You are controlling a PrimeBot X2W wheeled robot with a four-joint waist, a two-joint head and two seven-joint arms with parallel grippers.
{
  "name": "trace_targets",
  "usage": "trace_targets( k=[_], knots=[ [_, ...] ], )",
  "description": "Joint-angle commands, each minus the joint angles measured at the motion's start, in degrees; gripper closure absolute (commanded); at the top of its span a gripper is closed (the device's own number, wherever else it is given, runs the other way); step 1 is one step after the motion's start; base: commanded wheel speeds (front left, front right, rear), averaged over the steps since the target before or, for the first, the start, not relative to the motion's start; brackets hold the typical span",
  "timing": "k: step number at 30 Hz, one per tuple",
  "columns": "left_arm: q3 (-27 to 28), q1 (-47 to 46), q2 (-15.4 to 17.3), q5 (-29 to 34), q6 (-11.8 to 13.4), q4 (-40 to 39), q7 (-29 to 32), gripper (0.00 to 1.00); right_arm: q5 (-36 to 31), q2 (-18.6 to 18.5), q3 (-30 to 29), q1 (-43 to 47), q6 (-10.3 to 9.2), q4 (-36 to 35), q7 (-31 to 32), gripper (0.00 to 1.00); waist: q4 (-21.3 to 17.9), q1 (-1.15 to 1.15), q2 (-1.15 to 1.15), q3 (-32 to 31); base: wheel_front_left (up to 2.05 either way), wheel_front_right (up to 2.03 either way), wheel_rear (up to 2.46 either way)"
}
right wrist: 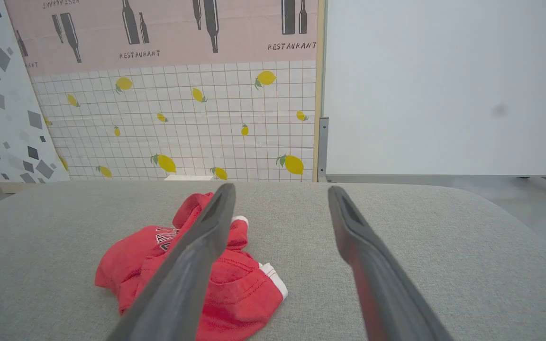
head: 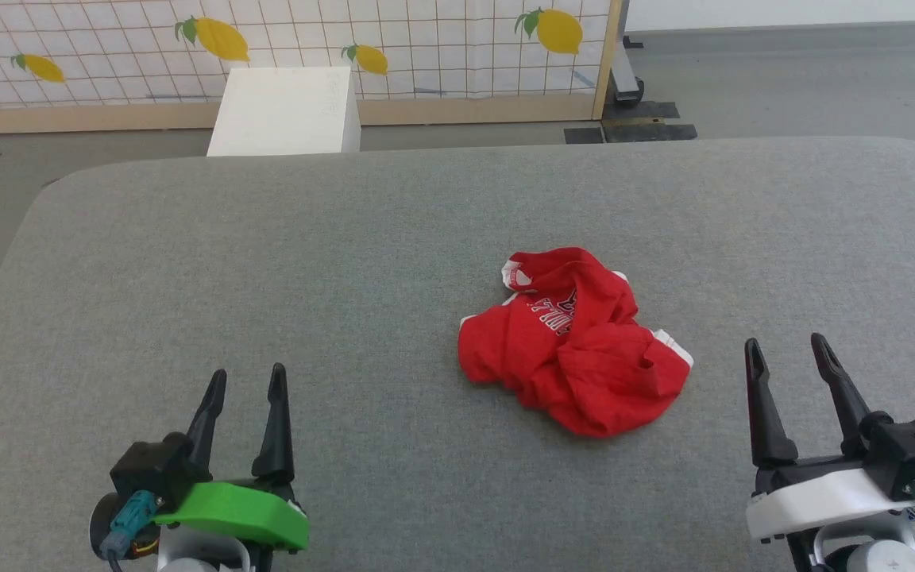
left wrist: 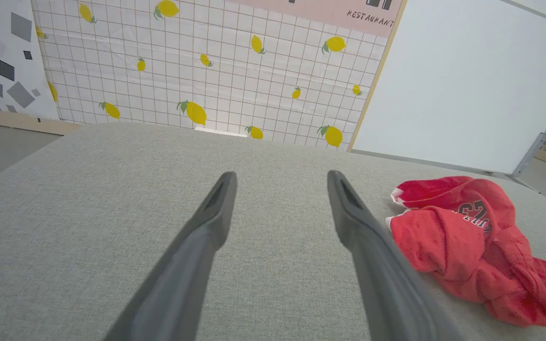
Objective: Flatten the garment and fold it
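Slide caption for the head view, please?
Crumpled red shorts on grey table; left gripper and right gripper apart from them, jaws open.

Our head camera looks down on the red shorts (head: 573,342) from high up. Our left wrist camera sits low, shorts to its right; our right one has them on its left. All share the lemon wall (head: 426,48).

In the head view the left gripper (head: 249,373) sits at about 7 o'clock. Its two dark fingers (head: 275,421) are spread apart and point toward 12, leaning slightly to 1. A green cover (head: 227,512) caps its wrist. The right gripper (head: 785,342) sits at 4 o'clock with its fingers likewise parted, tilted toward 11, above a white wrist cover (head: 823,496). Both grippers hold nothing.
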Motion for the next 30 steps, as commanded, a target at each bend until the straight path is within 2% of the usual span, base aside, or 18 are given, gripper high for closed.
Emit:
trace_targets(
  k=[1,19,22,26,30],
  knots=[
    [0.21,0.41,-0.32,0.72,-0.3,-0.27,-0.2,0.0,-0.16,0.06,0.13,0.53,-0.09,0.13,-0.34,0.0,-0.05,0.0,0.0,0.01,0.0,0.0,0.0],
    [0.83,-0.38,-0.78,1.41,-0.85,0.09,-0.2,0.0,0.1,0.06,0.18,0.18,-0.09,-0.12,-0.34,0.0,0.5,0.0,0.0,0.88,0.0,0.0,0.0],
    [0.63,-1.03,-0.8,1.27,-0.87,-0.01,-0.2,0.0,-1.31,0.06,1.82,-2.2,-0.09,-0.29,-0.03,0.0,0.85,0.0,0.0,1.73,0.0,0.0,0.0],
    [0.16,-2.53,-0.81,1.07,-0.89,-0.38,-0.2,0.0,-4.71,0.06,5.88,-10.05,-0.09,1.01,4.45,0.0,1.61,0.0,0.0,3.69,0.0,0.0,0.0],
    [-0.48,-4.26,-0.81,0.8,-0.9,-1.01,-0.2,0.0,-7.38,0.04,9.61,-19.11,-0.09,6.59,15.11,0.0,2.92,0.0,0.0,6.29,0.0,0.0,0.0]
  ],
)
